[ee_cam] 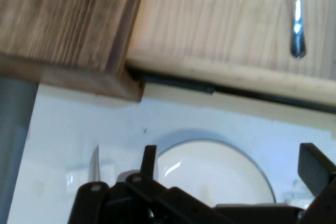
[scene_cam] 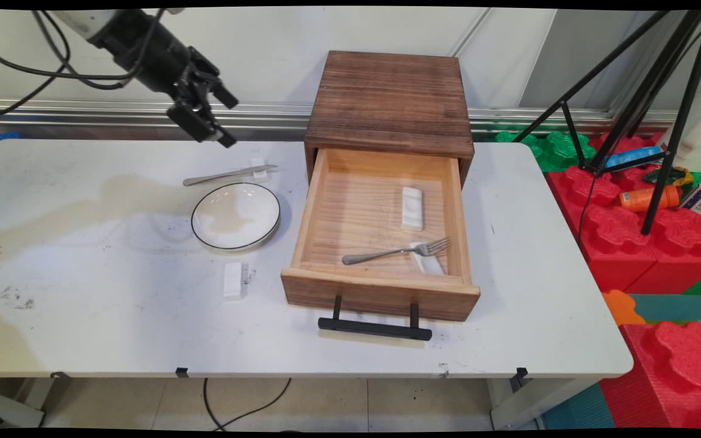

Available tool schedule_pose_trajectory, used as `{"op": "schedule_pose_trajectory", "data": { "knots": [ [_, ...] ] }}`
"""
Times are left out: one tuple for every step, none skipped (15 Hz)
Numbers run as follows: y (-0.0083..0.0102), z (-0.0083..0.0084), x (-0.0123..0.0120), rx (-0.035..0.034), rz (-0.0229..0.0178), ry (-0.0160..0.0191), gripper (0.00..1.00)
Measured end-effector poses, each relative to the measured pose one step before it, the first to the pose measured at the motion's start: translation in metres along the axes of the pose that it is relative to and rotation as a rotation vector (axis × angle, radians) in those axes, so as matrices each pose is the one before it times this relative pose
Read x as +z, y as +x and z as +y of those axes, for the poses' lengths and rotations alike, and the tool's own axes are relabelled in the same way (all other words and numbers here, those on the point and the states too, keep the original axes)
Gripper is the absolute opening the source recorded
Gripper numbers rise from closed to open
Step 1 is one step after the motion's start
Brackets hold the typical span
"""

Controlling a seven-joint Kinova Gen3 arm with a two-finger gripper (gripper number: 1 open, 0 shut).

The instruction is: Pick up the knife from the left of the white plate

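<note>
The gripper (scene_cam: 221, 118) is held up in the air with its fingers (ee_cam: 150, 162) spread wide and nothing between them. Below it on the worktop (scene_cam: 83, 316) a knife (scene_cam: 229, 176) is seen, beside a white plate (scene_cam: 235, 215). A fork (scene_cam: 396, 251) lies in the open drawer (scene_cam: 381, 231). In the hand view the knife is partly hidden.

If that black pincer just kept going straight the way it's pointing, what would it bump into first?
Most likely the white plate, or the table right beside it. The pincer hangs open, angled down to the right, and the hand view looks onto the plate. Depth is hard to judge; the knife lies close too.
</note>
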Motion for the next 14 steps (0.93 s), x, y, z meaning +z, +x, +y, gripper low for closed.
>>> {"op": "schedule_pose_trajectory", "data": {
  "knots": [
    [-0.00608, -0.00297, -0.00365, -0.00752, -0.00697, 0.00639, 1.0],
    [-0.00605, -0.0044, -0.00321, -0.00813, -0.00842, 0.00845, 1.0],
    [-0.0055, -0.00526, -0.0024, -0.00628, -0.00907, 0.01164, 1.0],
    [-0.00481, -0.00584, -0.00134, -0.00473, -0.0107, 0.01286, 1.0],
    [-0.00365, -0.00552, 0.00015, -0.00344, -0.01139, 0.01047, 1.0],
    [-0.00413, -0.00679, 0.00046, -0.00479, -0.0132, 0.01452, 1.0],
    [-0.00354, -0.00648, 0.00156, -0.00483, -0.0133, 0.01257, 1.0],
    [-0.00361, -0.00794, 0.00299, -0.0039, -0.01728, 0.01333, 1.0],
    [-0.00294, -0.00854, 0.00417, -0.00139, -0.01904, 0.01337, 1.0],
    [-0.00202, -0.00729, 0.00428, 0.00031, -0.01663, 0.01032, 1.0],
    [-0.00067, -0.00511, 0.00371, 0.00105, -0.01173, 0.00592, 1.0],
    [-0.00131, -0.00755, 0.00535, 0.0011, -0.017, 0.00872, 1.0],
    [-0.00054, -0.00493, 0.00408, 0.00084, -0.01172, 0.00454, 1.0],
    [-0.00068, -0.00699, 0.00634, 0.00233, -0.01752, 0.00513, 1.0]
  ]
}}
